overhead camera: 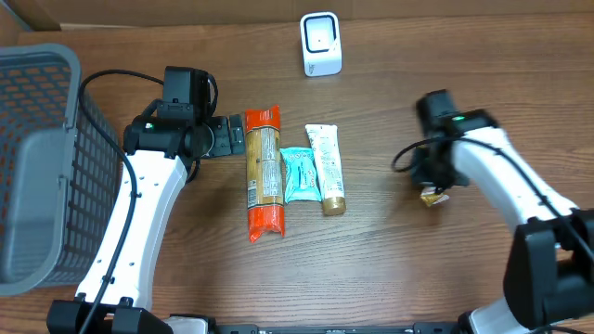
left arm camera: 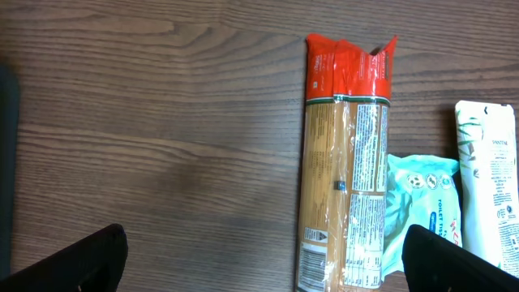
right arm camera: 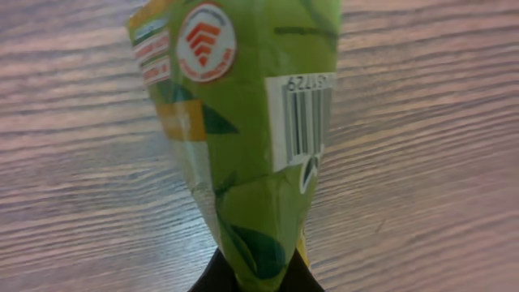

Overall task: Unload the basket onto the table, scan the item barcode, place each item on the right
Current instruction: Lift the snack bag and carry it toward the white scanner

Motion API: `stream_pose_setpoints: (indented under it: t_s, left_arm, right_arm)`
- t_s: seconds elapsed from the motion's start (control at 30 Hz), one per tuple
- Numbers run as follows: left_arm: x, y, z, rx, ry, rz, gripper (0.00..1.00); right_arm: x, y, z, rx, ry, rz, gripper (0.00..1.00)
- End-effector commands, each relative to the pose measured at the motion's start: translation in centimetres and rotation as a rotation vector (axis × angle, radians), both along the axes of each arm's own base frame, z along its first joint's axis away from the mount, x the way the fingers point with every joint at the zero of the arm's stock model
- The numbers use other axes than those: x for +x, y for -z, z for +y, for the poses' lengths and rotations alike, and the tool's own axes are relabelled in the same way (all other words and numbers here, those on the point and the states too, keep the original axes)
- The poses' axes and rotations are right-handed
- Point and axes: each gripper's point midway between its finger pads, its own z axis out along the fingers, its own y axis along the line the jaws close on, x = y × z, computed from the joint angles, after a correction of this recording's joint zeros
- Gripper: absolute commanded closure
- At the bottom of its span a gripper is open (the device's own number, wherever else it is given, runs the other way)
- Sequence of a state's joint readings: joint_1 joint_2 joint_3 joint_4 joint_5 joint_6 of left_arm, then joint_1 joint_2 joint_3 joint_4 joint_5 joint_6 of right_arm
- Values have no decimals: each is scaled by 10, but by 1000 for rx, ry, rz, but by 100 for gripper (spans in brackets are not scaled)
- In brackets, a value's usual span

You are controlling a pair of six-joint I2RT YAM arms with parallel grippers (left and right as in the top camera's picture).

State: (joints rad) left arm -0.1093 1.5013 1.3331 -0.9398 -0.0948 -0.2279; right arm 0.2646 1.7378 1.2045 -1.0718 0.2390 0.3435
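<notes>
Pinching green packet (right arm camera: 243, 146) in right fingers (right arm camera: 212, 284), barcode (right arm camera: 302, 118) visible

The overhead view looks straight down from well above the wooden surface (overhead camera: 371, 269). It takes in both arms entering from the bottom edge, the basket (overhead camera: 37, 158) at the left and the white scanner (overhead camera: 321, 44) at the top. The left wrist view sits low and close, facing down onto the wood past the dark fingertips (left arm camera: 73, 264) of the left pincer (left arm camera: 259, 272) in its lower corners. It shares with the overhead the pasta packet (left arm camera: 345, 162), tissue pack (left arm camera: 418, 203) and tube (left arm camera: 486, 178). The right wrist view is nearest of all: the green pouch (right arm camera: 243, 146) fills it, barcode (right arm camera: 298, 122) toward the lens, wood behind. The overhead shows only a scrap of that pouch under the right pincer (overhead camera: 432, 188).
</notes>
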Motion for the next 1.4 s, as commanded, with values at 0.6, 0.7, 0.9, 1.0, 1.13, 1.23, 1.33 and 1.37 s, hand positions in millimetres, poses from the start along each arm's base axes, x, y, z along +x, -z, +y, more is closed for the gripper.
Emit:
stream_pose_setpoints:
  t_s: [0.6,0.7,0.9,1.0,1.13,1.23,1.33,1.37]
  left_arm:
    - [2,-1,1,18,18,-4,1]
    - [2,-1,1,18,18,-4,1]
    - [2,-1,1,18,18,-4,0]
    - [2,-1,1,18,18,-4,0]
    - [2,-1,1,18,18,-4,0]
    - [2,-1,1,18,18,-4,0]
    - [2,-1,1,18,18,-4,0]
    - [2,-1,1,18,18,-4,0]
  right_arm:
    - [-27,55,89,-180,-282,78,25]
    - [-33,54,124,-31,-377,125,27]
    - [-14,14,147,107,-383,42,31]
    - [6,-26,132,164,-301,-63,28]
    - [21,-45,86,200,-163,-89,20]
    - [16,-31,69,248,-158,-25,20]
    - [5,-12,64,281,-163,28,20]
    - [-2,0,61,276,-159,46,20]
